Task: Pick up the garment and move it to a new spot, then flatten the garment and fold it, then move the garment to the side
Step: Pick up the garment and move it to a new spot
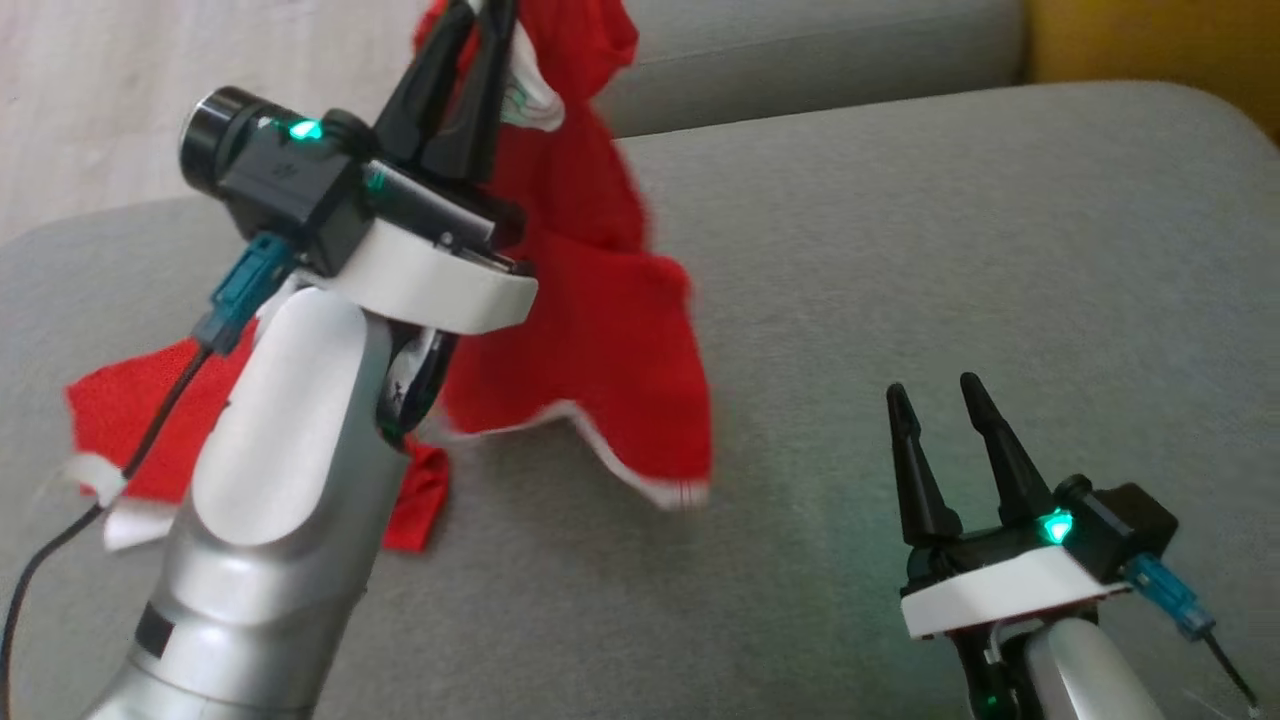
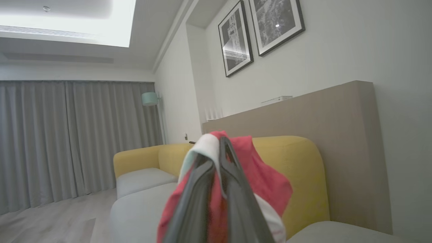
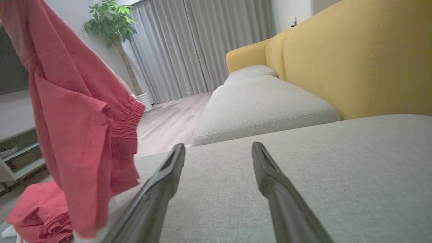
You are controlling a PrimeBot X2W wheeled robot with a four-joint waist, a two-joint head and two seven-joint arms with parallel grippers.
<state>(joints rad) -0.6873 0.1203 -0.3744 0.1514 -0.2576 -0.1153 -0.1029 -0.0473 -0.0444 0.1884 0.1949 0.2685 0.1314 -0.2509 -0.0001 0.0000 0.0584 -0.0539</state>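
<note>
In the head view, your left hand (image 1: pixel 485 15) is clenched on the top of the red cloth garment with white trim (image 1: pixel 590 330) and holds it raised above the grey fabric seat cushion (image 1: pixel 900 250) of the sofa. Most of the cloth hangs free over the cushion. A separate red garment with white trim lies on the cushion's near left part, behind the left forearm. Your right hand (image 1: pixel 935 395) hovers low over the cushion's near right part, fingers spread and grasping nothing.

In the left wrist view, the left hand (image 2: pixel 216 155) has its fingers pressed together with the garment (image 2: pixel 266 182) bunched between and around them, a white band draped over the tips. The yellow padded backrest (image 2: pixel 303 168) rises behind the cushion.

In the right wrist view, the right hand (image 3: pixel 218 148) stands released just above the seat cushion (image 3: pixel 337 175). The garment (image 3: pixel 77 118) hangs to the left of this hand, with a gathered hem showing and the other garment resting below.

You are in the first step, I judge: the lift and carry to a new spot. Next, keep the held garment raised, carry the cloth to bare cushion, and bring the free hand to a hanging edge so you can spread it.
</note>
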